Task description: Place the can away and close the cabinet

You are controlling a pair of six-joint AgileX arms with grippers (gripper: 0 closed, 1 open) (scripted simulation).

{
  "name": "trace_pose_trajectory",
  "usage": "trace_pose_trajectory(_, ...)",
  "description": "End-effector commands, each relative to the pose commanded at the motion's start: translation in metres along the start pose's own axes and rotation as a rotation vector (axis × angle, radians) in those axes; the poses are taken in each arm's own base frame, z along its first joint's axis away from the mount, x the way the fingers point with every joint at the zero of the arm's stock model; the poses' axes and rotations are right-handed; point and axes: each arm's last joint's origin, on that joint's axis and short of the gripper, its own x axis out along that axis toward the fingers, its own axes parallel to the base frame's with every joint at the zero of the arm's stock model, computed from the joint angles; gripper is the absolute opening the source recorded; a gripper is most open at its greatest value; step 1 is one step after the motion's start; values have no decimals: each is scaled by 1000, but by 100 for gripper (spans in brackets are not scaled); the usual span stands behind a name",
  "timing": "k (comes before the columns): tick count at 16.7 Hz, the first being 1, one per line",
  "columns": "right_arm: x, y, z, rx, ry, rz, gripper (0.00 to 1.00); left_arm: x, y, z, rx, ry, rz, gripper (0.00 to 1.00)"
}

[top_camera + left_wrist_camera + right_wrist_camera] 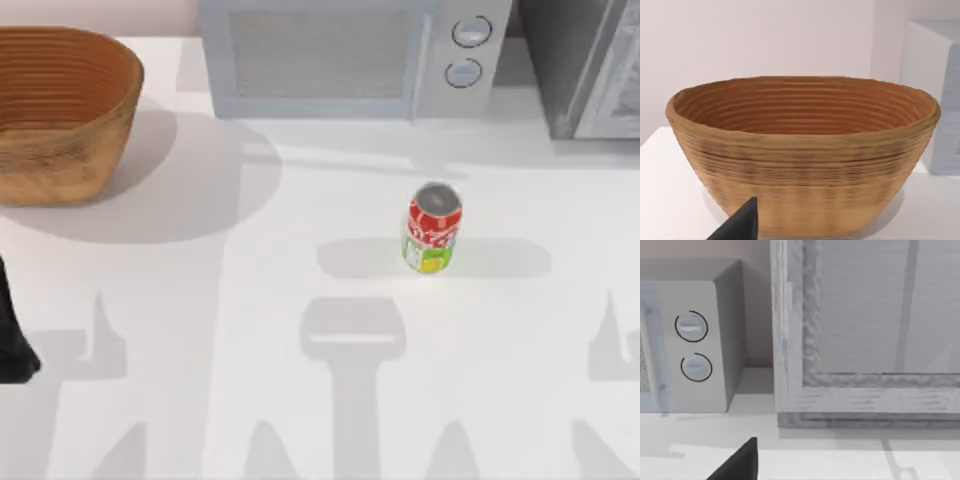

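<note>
- The left claw point(742, 225) shows as one dark fingertip in the left wrist view; I cannot tell how far open it is, and nothing is seen in its hold.
- The left arm point(12, 335) is at the left edge of the bench point(200, 330).
- The right claw point(740, 462) shows likewise as one dark tip, its opening not to be told.
- Before the left claw stands a woven basket point(805, 155), at the far left of the bench.
- Before the right claw is the cabinet point(865, 340), and beside it the microwave point(695, 340) with two round knobs.
- The can point(432, 228) stands upright near the middle of the bench, in front of the microwave, well apart from the basket.
</note>
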Motion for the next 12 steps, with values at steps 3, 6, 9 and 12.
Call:
trace_pose_trajectory(3,0,0,1,0,0,0,100,0,0,0,0,0,0,100)
trace_pose_trajectory(6,5,3,8,-1,0,-1,100,0,0,0,0,0,0,100)
trace_pose_trajectory(9,16,8,21,-4,0,-4,100,0,0,0,0,0,0,100)
trace_pose_trajectory(12,36,19,34,-6,-1,-6,100,0,0,0,0,0,0,100)
